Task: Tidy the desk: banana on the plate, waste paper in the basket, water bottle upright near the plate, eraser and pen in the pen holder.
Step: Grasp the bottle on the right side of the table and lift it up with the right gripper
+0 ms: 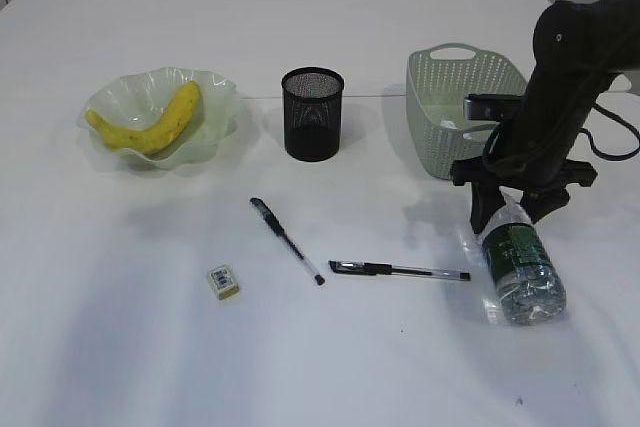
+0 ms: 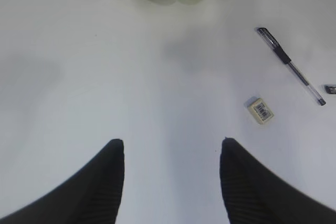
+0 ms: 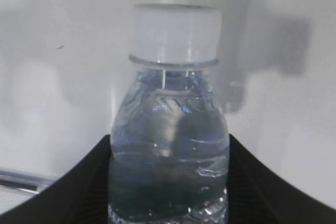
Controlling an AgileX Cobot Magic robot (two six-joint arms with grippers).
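Two fingers of the right gripper (image 1: 512, 209) pinch the lying water bottle (image 1: 521, 269) at its shoulder, likely for standing it upright; left gripper (image 2: 172, 153) hangs spread above the desk (image 2: 79, 77).

Eraser (image 1: 223, 281) print unreadable; bottle (image 3: 169, 145) base cropped in the right wrist view only.

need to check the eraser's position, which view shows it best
The left wrist view: the eraser lies close, its printed sleeve visible, near a pen. The exterior view shows it smaller but whole on the desk. The right wrist view shows none of it.
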